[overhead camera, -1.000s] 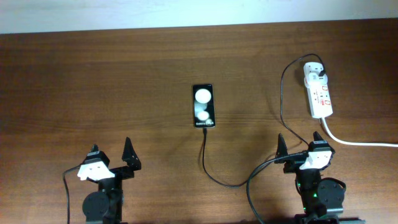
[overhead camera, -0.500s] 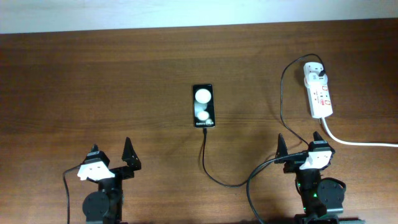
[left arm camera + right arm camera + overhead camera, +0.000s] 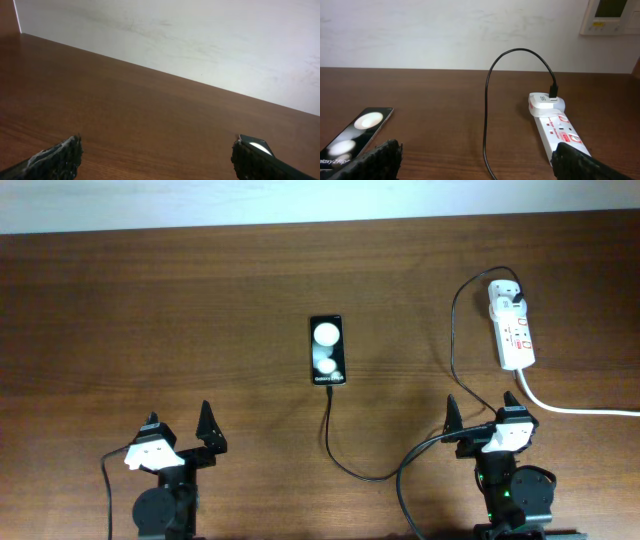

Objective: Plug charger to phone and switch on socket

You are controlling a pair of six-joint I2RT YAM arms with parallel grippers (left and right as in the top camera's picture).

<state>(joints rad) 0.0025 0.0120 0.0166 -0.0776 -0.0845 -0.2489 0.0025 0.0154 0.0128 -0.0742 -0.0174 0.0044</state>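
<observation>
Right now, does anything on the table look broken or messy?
Nothing looks broken or spilled. The phone lies flat, the charger runs loosely to the socket, and the left gripper and right gripper hang open, holding nothing.

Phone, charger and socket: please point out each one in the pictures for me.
phone (image 3: 327, 350), overhead view, on the middle of its black face.
charger (image 3: 325, 420), overhead view, on the thin cable just below the phone.
socket (image 3: 560, 131), right wrist view, on the white body of the strip.

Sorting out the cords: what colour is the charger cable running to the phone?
Black. The charger cable is thin and black, clearest in the overhead view.
</observation>
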